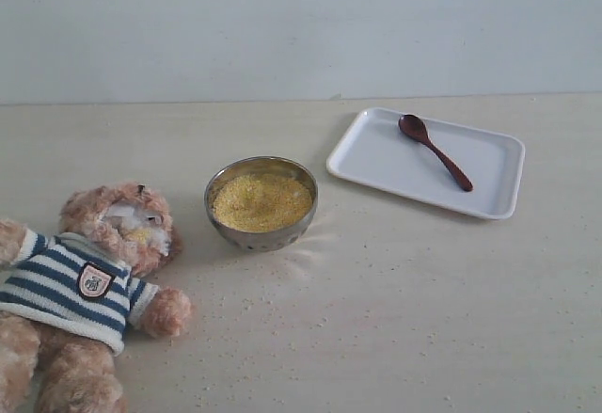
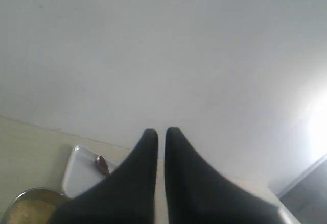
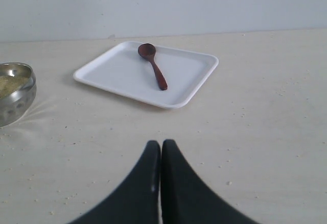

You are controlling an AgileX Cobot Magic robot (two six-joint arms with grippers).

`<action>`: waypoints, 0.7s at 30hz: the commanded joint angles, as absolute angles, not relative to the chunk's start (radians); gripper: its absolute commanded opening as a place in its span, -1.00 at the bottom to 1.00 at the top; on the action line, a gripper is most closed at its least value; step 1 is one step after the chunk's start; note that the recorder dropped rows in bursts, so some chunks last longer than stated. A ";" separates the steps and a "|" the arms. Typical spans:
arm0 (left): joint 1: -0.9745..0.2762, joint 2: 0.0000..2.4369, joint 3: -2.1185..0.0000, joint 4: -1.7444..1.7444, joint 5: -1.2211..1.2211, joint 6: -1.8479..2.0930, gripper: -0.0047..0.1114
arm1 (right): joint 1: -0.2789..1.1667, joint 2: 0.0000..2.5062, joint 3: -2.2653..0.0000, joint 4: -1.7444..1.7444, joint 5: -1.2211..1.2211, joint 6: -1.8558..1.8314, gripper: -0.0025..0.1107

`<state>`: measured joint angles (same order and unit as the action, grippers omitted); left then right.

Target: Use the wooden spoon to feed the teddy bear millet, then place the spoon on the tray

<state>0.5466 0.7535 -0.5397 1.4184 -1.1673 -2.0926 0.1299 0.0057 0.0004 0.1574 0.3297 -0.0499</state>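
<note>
**A:** Where does the wooden spoon [image 1: 435, 151] lie?

**B:** On the tray [image 1: 372, 165], slantwise. Its bowl end is toward the far rim and nothing touches it.

**A:** And around it?

**B:** The metal bowl [image 1: 263, 237] stands just left of the tray, full of millet [image 1: 261, 200]. The teddy bear [image 1: 85, 281] lies at the left of the table [image 1: 423, 309]. There seems to be yellow grain on its muzzle, though the view is too soft to be sure.

**A:** The pincers?

**B:** The left gripper [image 2: 161, 130] is clenched on nothing and points mostly at the back wall. The right gripper [image 3: 161, 143] is also clenched and empty, well short of the tray.

**A:** So the step in hand?

**B:** The task looks finished. Any pulling away should go high and straight, clear of the tray rim and the bowl.

**A:** Any writing?

**B:** Only the shield badge [image 1: 94, 281] on the sweater, and its marks are too small to read.
</note>
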 commanded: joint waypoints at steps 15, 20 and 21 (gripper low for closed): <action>-0.033 0.007 -0.151 1.744 -0.309 -1.901 -0.83 | 0.128 0.000 0.000 0.152 0.329 -0.050 -0.96; -0.033 0.000 -0.063 1.716 -0.317 -1.904 -0.83 | 0.128 0.000 0.000 0.152 0.329 -0.050 -0.96; -0.033 0.000 -0.058 1.716 -0.317 -1.904 -0.83 | 0.128 0.000 0.000 0.152 0.329 -0.050 -0.96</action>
